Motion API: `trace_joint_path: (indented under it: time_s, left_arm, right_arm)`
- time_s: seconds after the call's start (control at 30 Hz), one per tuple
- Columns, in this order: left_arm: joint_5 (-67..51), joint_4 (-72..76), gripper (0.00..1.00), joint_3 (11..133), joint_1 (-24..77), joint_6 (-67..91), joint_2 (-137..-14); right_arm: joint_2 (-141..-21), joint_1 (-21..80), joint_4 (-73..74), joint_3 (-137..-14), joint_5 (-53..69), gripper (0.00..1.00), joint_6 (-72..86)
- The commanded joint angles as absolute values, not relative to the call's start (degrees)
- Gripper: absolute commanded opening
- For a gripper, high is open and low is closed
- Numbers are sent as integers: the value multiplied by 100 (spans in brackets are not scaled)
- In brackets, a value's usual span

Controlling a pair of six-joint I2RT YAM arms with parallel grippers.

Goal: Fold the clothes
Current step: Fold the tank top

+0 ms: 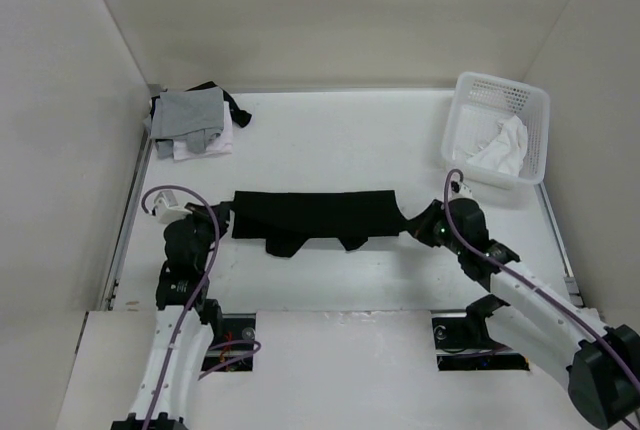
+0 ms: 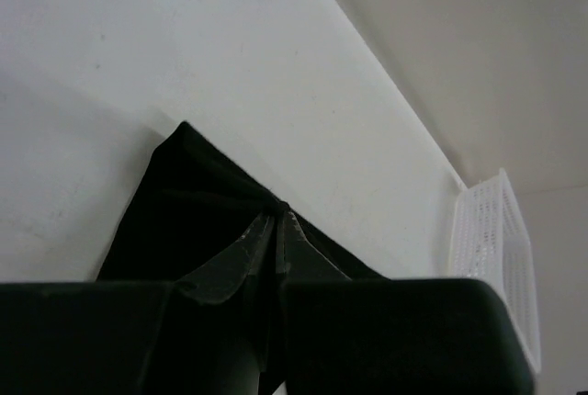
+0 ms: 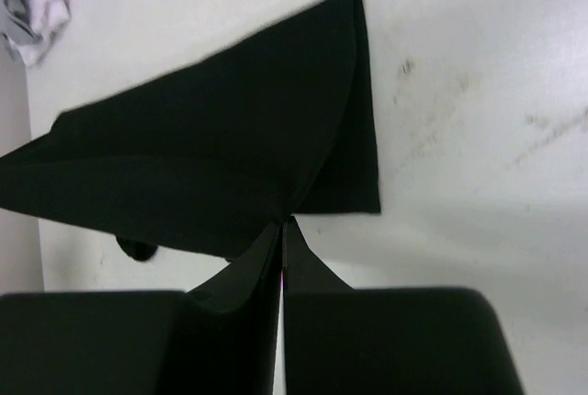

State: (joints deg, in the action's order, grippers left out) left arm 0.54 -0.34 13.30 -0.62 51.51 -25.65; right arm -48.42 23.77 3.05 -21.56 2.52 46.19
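The basket holds a white garment — left gripper and right gripper both pinch the black cloth.

The flat white table top is enclosed by a plain off-white left wall panel, rear wall panel and right wall panel. A thin metal rail borders its left edge. Lighting is even and diffuse. Faint grey scuff marks show on the surface.

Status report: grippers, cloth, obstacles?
Left gripper shut on large black fabric cloth, left end. Right gripper shut on right end. White plastic basket stands apart.
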Motion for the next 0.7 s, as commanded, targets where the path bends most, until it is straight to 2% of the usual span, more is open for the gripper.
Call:
trace_joint_path:
  time_s: [0.0,0.13,0.27,0.33,0.43,0.57,0.67]
  left_arm:
    - [-193,-702,0,994,-110,5317,-2216]
    - [-141,-1326,1,826,-180,5423,-1689]
    - [-36,-1880,8,896,-365,5423,-1328]
    - [122,-2021,18,940,-383,5431,-1327]
    - [377,-2004,24,1124,-382,5362,-1354]
    - [606,-1584,24,1459,-287,5221,-1432]
    - [501,-811,24,1485,257,5404,-2194]
  right_arm:
    - [-4685,2561,510,-1855,62,4,5000]
    - [-4684,2615,641,-1758,-140,7,5282]
    - [-4799,2483,844,-1811,-290,13,5309]
    - [-4781,2404,853,-1793,-360,25,5300]
    - [-4799,2404,791,-1845,-422,45,5212]
    - [-5131,2430,511,-2065,-501,58,4923]
    - [-5903,2395,36,-2311,-326,59,4650]
